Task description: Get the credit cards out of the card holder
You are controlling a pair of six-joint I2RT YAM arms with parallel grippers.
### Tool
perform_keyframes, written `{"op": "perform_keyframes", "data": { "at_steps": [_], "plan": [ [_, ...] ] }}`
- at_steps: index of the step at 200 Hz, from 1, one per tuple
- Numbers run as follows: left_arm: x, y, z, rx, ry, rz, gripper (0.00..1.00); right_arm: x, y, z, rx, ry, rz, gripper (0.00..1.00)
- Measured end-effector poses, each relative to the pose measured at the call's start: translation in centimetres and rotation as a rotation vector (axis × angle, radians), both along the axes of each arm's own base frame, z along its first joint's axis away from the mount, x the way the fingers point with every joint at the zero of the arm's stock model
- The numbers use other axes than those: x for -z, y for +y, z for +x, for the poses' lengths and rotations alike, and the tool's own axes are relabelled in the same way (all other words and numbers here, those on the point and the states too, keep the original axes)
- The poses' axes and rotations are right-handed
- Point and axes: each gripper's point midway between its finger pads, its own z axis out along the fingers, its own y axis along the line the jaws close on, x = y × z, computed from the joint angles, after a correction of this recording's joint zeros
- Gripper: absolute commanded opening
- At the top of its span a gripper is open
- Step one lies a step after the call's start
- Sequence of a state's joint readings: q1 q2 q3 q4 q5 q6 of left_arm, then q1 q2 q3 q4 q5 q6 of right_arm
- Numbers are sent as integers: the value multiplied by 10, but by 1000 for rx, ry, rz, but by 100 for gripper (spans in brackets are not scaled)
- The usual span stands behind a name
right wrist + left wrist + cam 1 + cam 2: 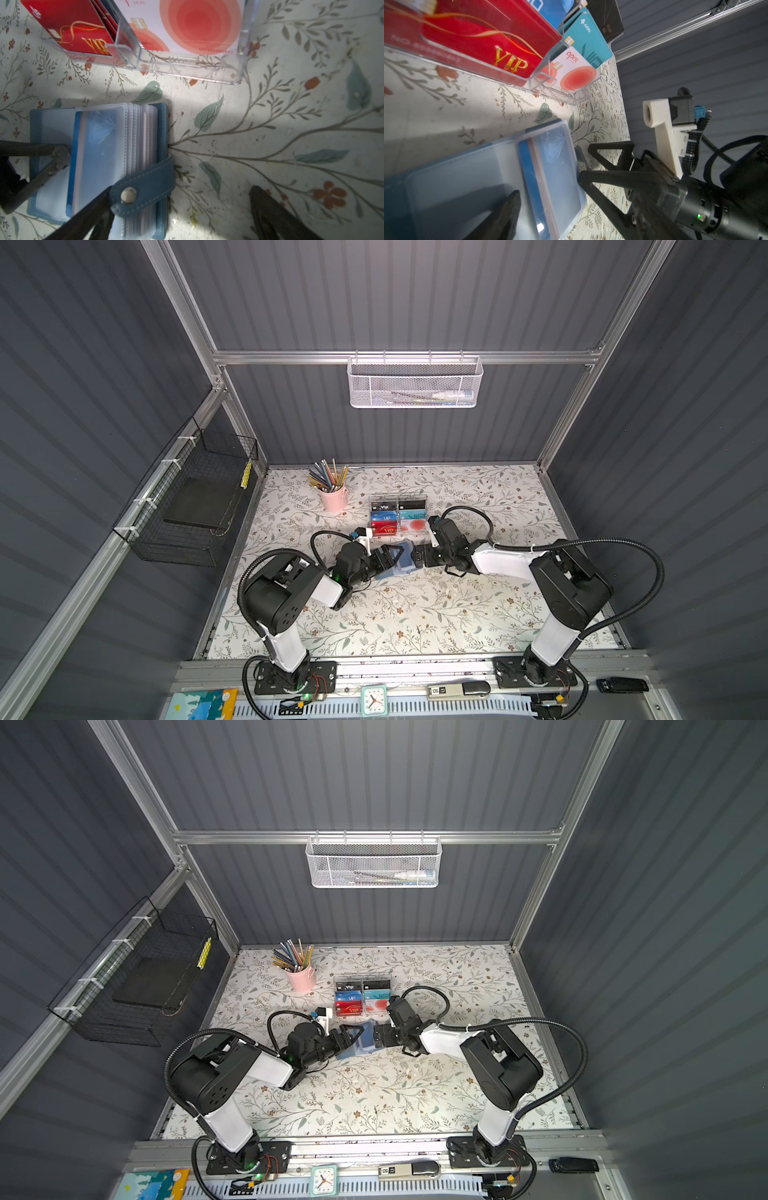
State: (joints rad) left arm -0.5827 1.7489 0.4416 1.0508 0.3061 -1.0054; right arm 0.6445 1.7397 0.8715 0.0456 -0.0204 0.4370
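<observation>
The blue-grey card holder lies open on the floral table between both grippers, its snap tab loose. A blue credit card sits in the top clear sleeve. A white credit card with red-orange circles stands in the acrylic rack's front slot. My left gripper is open, one finger resting on the holder's left page beside the blue card. My right gripper is open over the holder's right edge, nothing held.
The clear acrylic rack with VIP cards stands just behind the holder. A pink cup of pencils is at the back left. A black wire basket hangs on the left wall, a white mesh basket on the back wall.
</observation>
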Motion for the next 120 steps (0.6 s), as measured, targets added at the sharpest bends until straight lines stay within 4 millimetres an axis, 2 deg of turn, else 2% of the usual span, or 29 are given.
{"op": "perform_keyframes", "data": {
  "at_steps": [68, 120],
  "plan": [
    [-2, -2, 2, 3, -6, -2, 73, 0, -2, 1, 5, -2, 0, 99],
    [8, 2, 1, -5, 19, 32, 72, 0, -1, 1, 5, -2, 1, 99]
  ]
}}
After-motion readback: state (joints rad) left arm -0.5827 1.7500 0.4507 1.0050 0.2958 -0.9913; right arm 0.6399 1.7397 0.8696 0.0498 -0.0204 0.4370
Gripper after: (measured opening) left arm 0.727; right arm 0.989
